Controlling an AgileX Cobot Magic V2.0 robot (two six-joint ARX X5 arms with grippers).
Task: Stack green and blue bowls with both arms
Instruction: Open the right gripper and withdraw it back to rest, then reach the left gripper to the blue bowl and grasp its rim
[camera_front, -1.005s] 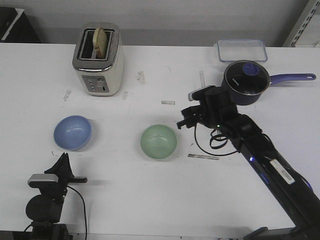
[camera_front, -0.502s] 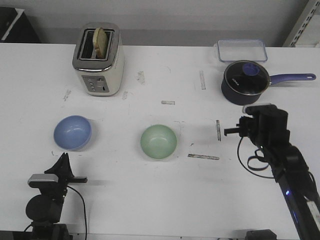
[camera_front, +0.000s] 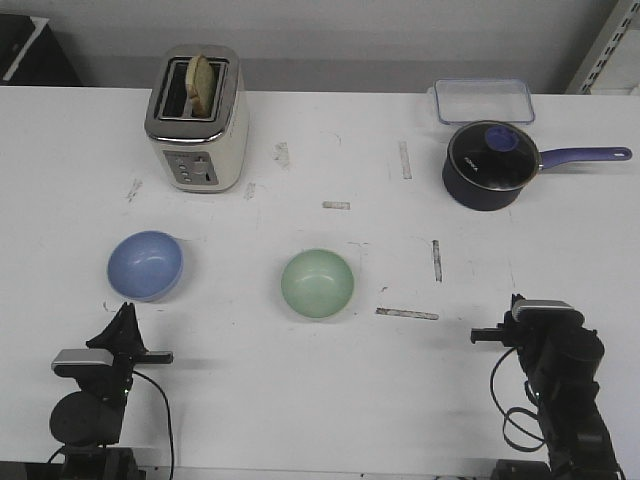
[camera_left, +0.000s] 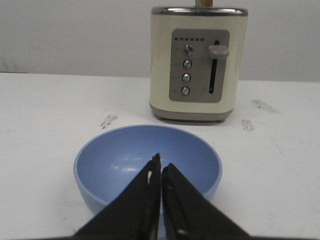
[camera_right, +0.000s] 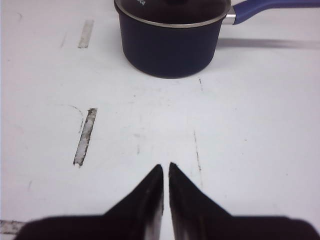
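The light blue bowl sits on the white table at the left. The pale green bowl sits apart from it near the middle. Both are upright and empty. My left gripper is at the front left, just short of the blue bowl, and it is shut on nothing. In the left wrist view its tips line up in front of the blue bowl. My right gripper is drawn back at the front right, far from both bowls. It is shut over bare table.
A cream toaster with a slice in it stands behind the blue bowl. A dark navy lidded saucepan with a purple handle and a clear plastic container are at the back right. Scuffed tape marks dot the table.
My right arm has pulled back from beside the green bowl to the front right edge of the table. The left arm and both bowls have stayed put.
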